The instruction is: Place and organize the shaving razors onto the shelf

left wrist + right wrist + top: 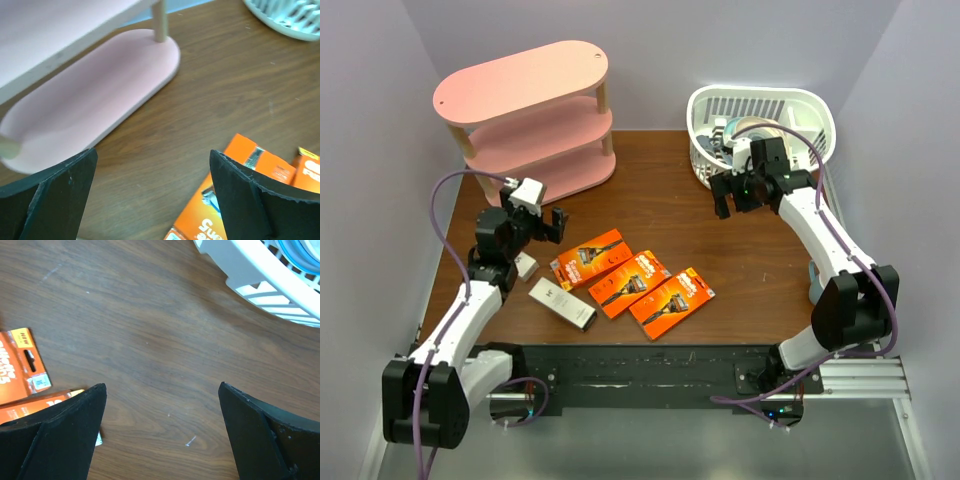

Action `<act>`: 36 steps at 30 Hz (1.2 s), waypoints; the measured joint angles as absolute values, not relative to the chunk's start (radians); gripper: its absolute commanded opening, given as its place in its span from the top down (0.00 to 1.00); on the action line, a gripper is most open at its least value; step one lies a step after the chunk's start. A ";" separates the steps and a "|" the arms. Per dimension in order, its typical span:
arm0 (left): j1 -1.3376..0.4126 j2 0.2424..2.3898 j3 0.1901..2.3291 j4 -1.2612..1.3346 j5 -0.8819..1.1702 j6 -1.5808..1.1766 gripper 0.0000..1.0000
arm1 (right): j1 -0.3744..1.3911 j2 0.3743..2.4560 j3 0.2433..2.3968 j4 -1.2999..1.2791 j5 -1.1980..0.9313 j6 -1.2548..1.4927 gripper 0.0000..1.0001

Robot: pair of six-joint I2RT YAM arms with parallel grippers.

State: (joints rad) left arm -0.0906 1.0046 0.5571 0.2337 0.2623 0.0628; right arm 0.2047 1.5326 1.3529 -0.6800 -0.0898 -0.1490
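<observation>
I have the left claw (152, 156) spread wide and holding nothing. It hangs over the worktop (720, 270) between the shelf (520, 80) and the razors. In its wrist view the shelf's bottom board fills the upper left, and an orange corner shows under the right finger.

The right claw (162, 387) is just as wide and also holds nothing. It sits above bare wood just in front of the white basket (760, 100). Something blue shows inside the basket, but I can't tell what it is.

The shelf stands at the far left corner, three pink boards on pale posts.

All the razors lie flat on the worktop, well short of the shelf. Three orange packs run in a slanted row near the front middle: left pack (590, 260), middle pack (630, 283) and right pack (670, 300). Their edges touch or nearly touch.

A long grey box (562, 303) lies just left of that row. A smaller grey box (525, 265) sits beside the left arm, partly hidden by it.
</observation>
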 measured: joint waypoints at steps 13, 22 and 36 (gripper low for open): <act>-0.004 0.977 0.573 0.101 0.091 0.035 0.00 | 0.216 1.612 1.456 -0.614 -0.419 -0.195 0.01; 0.162 0.908 0.673 0.062 -0.151 -0.072 0.00 | 0.246 1.690 1.515 -0.537 -0.514 -0.125 0.01; 0.240 1.178 0.801 0.303 -0.332 -0.118 0.03 | 0.272 1.729 1.534 -0.237 -0.601 0.074 0.01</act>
